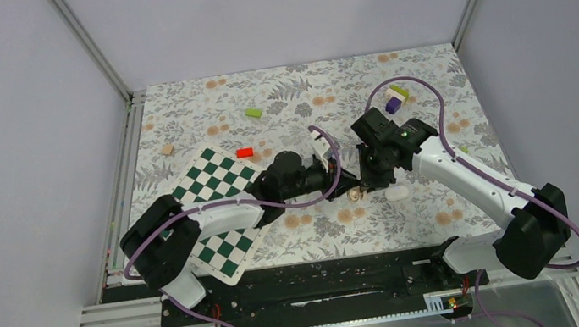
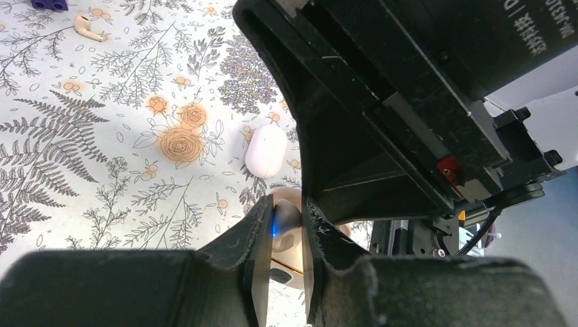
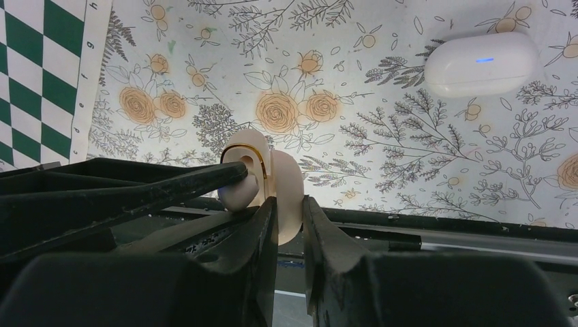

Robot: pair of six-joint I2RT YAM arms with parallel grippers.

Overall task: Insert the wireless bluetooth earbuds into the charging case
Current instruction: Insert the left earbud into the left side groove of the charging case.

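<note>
Two sets of jaws on a charging case (image 3: 286, 184) and an earbud, between the chessboard (image 3: 41, 75) and a closed white pod (image 3: 480, 65). The case is held clear of the worktop (image 3: 382, 136). Long axis runs along the right jaws, rounded end poking past their tips, and a gold-rimmed smaller lobe sticks out sideways. Right jaws are almost closed, pinching the main body. Left jaws are narrow, pinching an earbud beside that lobe (blue glow at the contact). Legible writing includes chessboard edge letters, "h" clearest
</note>
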